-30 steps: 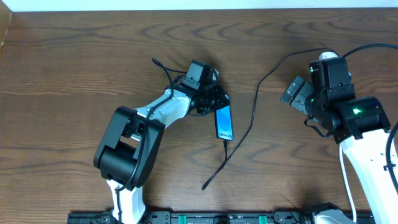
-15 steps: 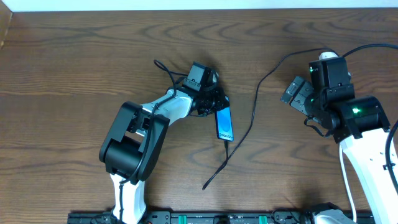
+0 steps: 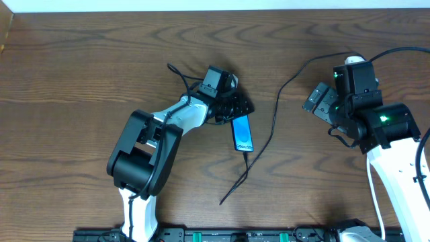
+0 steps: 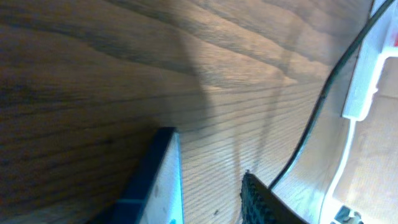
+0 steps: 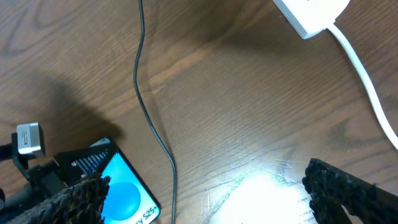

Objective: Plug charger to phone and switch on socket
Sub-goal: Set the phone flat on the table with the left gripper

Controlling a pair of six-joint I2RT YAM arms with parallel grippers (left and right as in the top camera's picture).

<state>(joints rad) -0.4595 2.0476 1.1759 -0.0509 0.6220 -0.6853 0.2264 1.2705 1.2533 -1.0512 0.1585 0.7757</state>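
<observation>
**Figure: Left gripper at the phone's upper end, right gripper spread beside the socket**

We see a dark brown table (image 3: 80,67) with a bold wavy wood grain. The phone (image 3: 242,134) is a slim flat rectangle with a glossy bright blue screen and a white strip. It lies near the table's middle, tilted slightly off vertical. The charger (image 3: 274,117) is a thin, matte black cable. It curves down from the socket area, passes just beside the phone's lower end and trails toward the near edge. The socket (image 5: 311,14) is smooth white plastic with a rounded white lead (image 5: 364,87), and it lies at the far right, beside the right arm.

The left gripper (image 3: 243,106) sits at the phone's upper end. Only 1 ribbed black finger pad (image 4: 261,199) shows in the wrist view, but the gripper is partly open, not clamped. The right gripper (image 5: 211,190) is spread wide and holds nothing.

Compared with 0.5 s ago, the left gripper has opened partway. The right arm is unchanged.
</observation>
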